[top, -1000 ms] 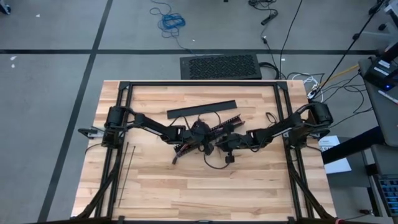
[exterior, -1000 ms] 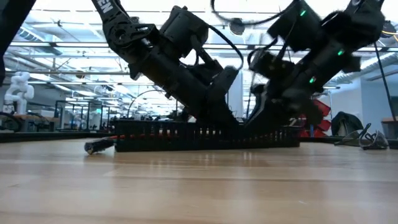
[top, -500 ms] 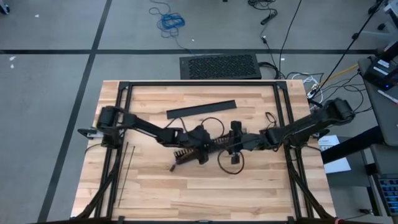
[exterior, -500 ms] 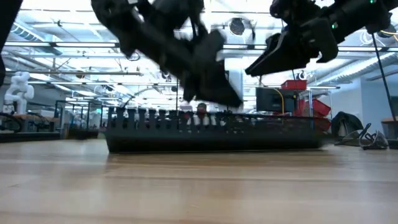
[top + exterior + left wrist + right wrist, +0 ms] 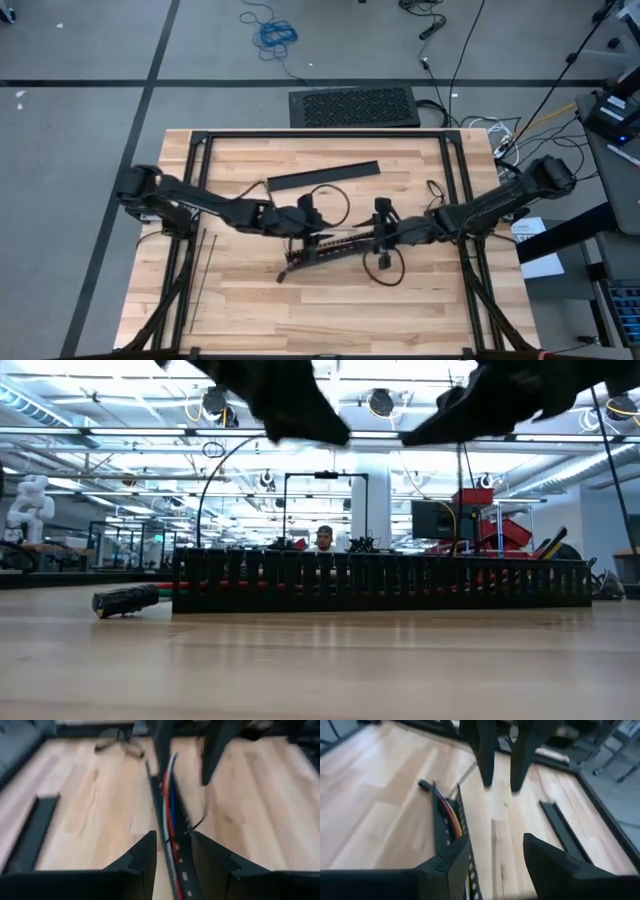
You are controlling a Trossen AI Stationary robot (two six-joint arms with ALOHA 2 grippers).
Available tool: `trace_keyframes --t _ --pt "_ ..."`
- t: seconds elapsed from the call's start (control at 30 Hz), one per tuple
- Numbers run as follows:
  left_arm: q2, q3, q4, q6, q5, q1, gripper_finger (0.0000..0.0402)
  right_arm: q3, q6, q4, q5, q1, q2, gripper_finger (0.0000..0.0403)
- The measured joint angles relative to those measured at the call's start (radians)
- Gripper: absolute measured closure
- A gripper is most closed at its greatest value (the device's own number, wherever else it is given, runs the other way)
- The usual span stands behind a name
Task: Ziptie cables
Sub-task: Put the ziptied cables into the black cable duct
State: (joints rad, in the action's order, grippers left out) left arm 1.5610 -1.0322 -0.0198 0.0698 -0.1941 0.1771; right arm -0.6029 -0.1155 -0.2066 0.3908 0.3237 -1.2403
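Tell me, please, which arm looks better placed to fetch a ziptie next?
Probably the left. The straight ziptie lies at the table's left side, nearer the left pincer. The right pincer, jaws apart, hangs over the cables in the slotted channel.

- A robotics lab or large industrial workshop.
- A wooden bench (image 5: 330, 300) stands on a grey floor (image 5: 70, 150) crossed by dark lines, with loose cords (image 5: 272, 35) lying on it.
- Behind it: an open hall with ceiling lights (image 5: 380, 402), a white robot (image 5: 28, 500), a monitor (image 5: 436, 520) and a seated person (image 5: 323, 538).
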Motion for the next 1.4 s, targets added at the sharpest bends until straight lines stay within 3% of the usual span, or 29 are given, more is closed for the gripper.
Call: trace_keyframes --t 0.17,0.33,0.5,0.63,0.8,1.03,1.13,1.4 --pt "-0.155 0.000 -0.060 -0.063 -0.078 0.057 0.0281 -0.015 -0.033 -0.008 0.000 0.044 0.061 0.0227" --pt "-0.306 -0.002 -0.125 -0.072 -0.082 0.106 0.0281 -0.058 -0.054 -0.005 0.000 0.099 0.114 0.0227" --pt "-0.359 -0.004 -0.292 0.061 -0.130 0.178 0.0281 -0.132 -0.065 0.013 0.000 0.156 0.154 0.0227" --pt "-0.308 0.026 -0.414 0.246 -0.265 0.257 0.0281 -0.184 -0.031 0.088 0.004 0.139 0.135 0.0227" --pt "-0.184 0.106 -0.427 0.504 -0.364 0.326 0.0281 -0.183 0.065 0.129 -0.065 0.005 -0.048 0.0237" --pt "-0.067 0.180 -0.439 0.822 -0.371 0.412 0.0281 -0.184 0.075 -0.155 -0.330 -0.114 -0.333 0.0243" --pt "-0.045 0.190 -0.438 0.904 -0.377 0.457 0.0281 -0.200 0.086 -0.285 -0.427 -0.147 -0.429 0.0243" --pt "0.012 0.230 -0.414 0.979 -0.464 0.468 0.0282 -0.423 0.031 -0.258 -0.569 -0.181 -0.671 0.0243"
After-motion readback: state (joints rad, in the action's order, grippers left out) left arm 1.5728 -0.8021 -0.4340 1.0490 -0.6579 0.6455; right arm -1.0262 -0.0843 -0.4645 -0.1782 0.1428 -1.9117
